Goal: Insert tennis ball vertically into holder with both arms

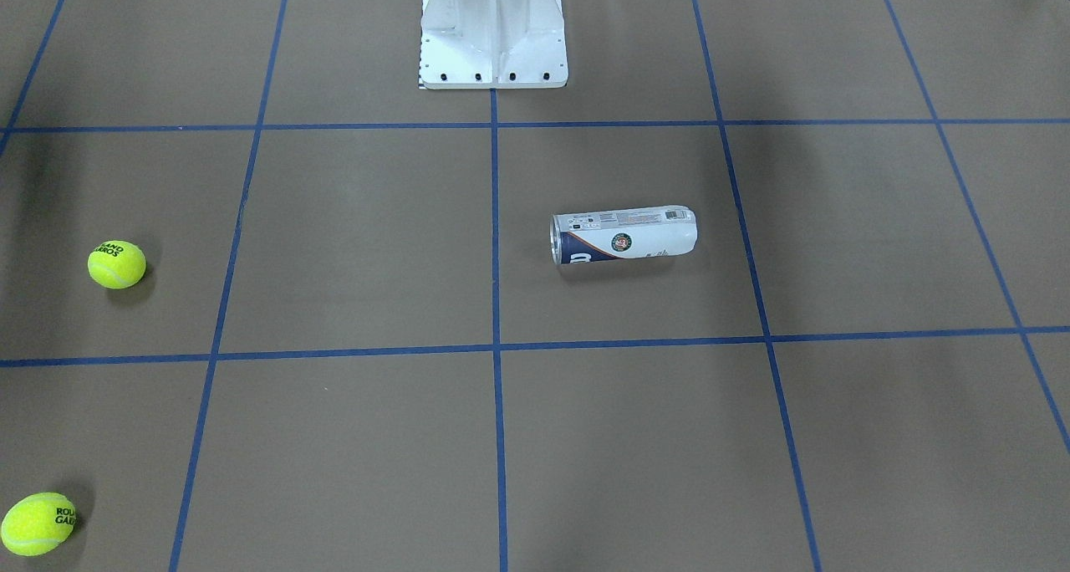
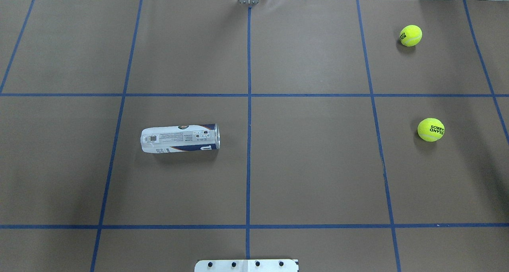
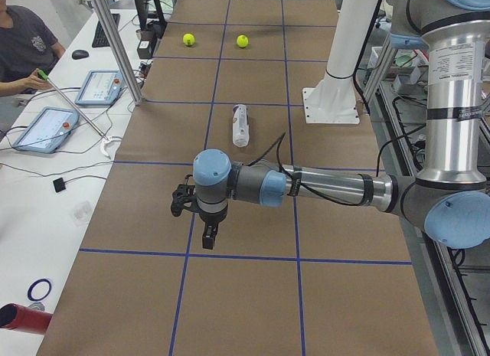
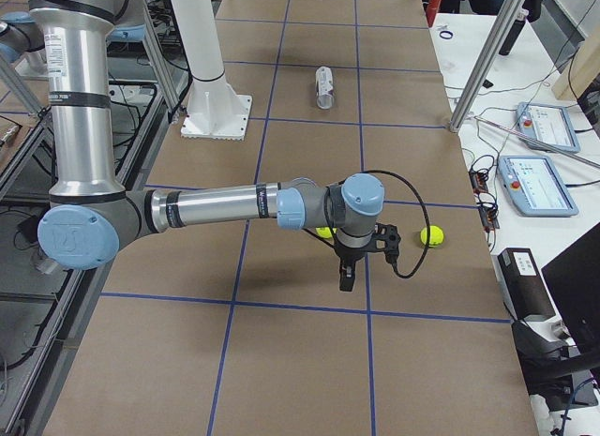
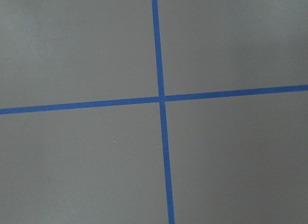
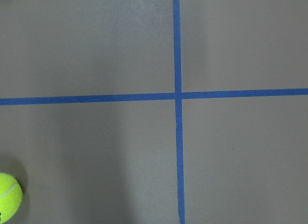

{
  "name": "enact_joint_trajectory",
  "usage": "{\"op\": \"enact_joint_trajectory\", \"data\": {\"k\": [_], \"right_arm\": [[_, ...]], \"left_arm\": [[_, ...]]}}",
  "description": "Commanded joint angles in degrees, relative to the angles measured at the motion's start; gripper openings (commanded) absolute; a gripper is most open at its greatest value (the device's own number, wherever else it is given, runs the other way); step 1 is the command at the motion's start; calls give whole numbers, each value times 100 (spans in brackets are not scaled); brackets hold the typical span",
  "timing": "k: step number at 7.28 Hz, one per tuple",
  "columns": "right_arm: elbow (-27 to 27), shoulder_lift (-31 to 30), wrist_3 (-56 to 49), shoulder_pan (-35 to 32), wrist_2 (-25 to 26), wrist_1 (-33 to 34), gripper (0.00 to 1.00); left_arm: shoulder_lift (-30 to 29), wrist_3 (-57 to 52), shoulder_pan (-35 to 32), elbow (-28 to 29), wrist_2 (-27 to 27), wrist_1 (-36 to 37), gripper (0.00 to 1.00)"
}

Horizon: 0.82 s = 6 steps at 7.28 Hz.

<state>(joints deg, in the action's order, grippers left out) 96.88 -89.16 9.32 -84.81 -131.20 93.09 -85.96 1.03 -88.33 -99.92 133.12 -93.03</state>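
The holder (image 2: 179, 138) lies on its side on the brown table, its open metal rim toward the table's centre line; it also shows in the front view (image 1: 623, 236) and both side views (image 3: 240, 125) (image 4: 324, 87). Two yellow tennis balls (image 2: 430, 129) (image 2: 410, 35) sit on the table's right side. My left gripper (image 3: 207, 237) hangs above the table far from the holder, seen only in the left side view; I cannot tell if it is open. My right gripper (image 4: 345, 280) hangs near the two balls (image 4: 431, 235); I cannot tell its state. One ball (image 6: 8, 196) shows in the right wrist view.
The white pedestal base (image 1: 493, 33) stands at the robot's edge of the table. Blue tape lines (image 2: 249, 105) mark a grid on the brown cover. Operators' tablets (image 3: 46, 128) and cables lie on the white bench beyond the table's far edge.
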Motion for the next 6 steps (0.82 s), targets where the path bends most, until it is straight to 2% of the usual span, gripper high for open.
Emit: {"op": "enact_joint_trajectory", "data": {"k": [1,6], "right_arm": [[-20,-5,0,0,-2,-19,99],[-11,-23,0,0,-20,-28,99]], "left_arm": [[1,-7,0,43,3,-40,100],[-17,28,44,-1,3,-40,100]]}}
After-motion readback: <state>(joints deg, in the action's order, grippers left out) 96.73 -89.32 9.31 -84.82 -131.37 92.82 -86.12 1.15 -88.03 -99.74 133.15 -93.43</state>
